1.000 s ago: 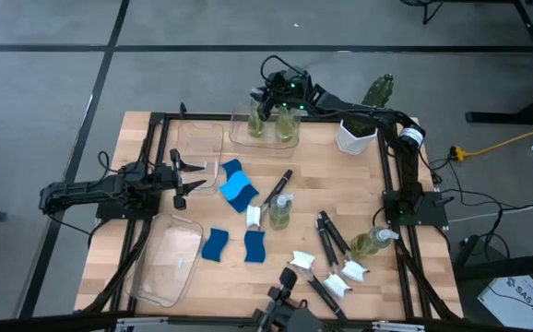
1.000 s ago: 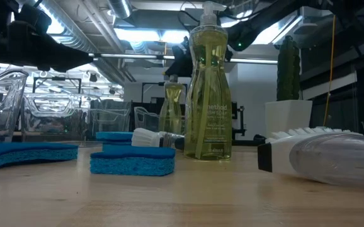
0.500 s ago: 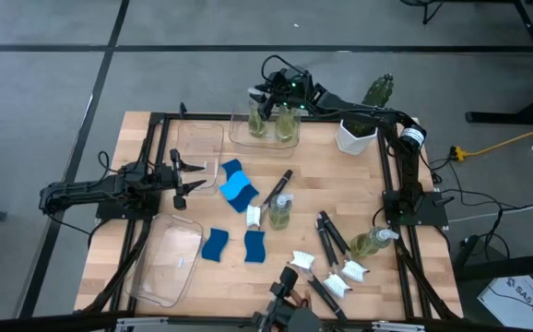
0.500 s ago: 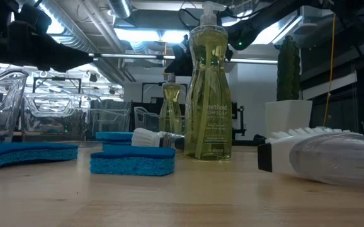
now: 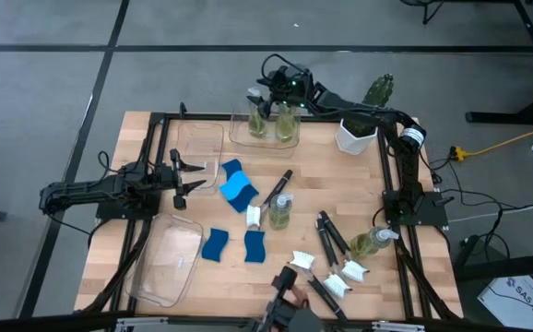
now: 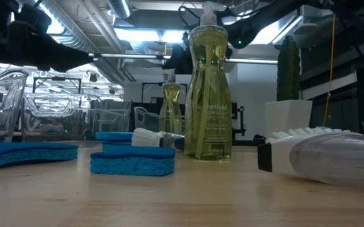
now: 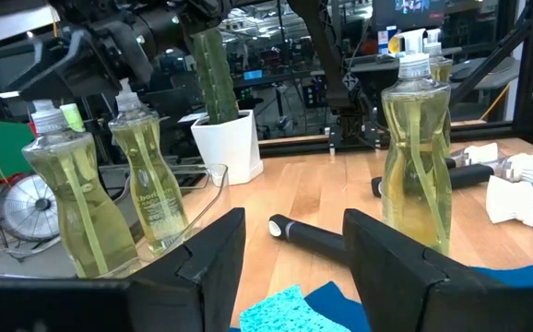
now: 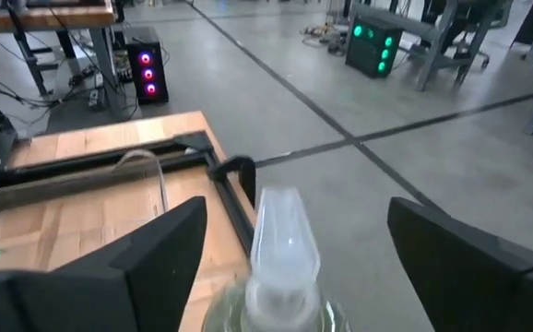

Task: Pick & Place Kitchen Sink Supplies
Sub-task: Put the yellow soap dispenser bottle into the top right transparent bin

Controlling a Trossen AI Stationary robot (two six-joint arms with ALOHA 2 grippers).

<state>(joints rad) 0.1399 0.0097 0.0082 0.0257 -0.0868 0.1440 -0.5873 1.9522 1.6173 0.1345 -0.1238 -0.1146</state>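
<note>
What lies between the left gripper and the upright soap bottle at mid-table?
In the high view, blue sponges and a dish brush lie between the left gripper and soap bottle.

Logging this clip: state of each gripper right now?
Left gripper: open, holding nothing, at the table's left side.
Right gripper: open, fingers either side of a soap bottle in the far bin, not gripping it.
</note>
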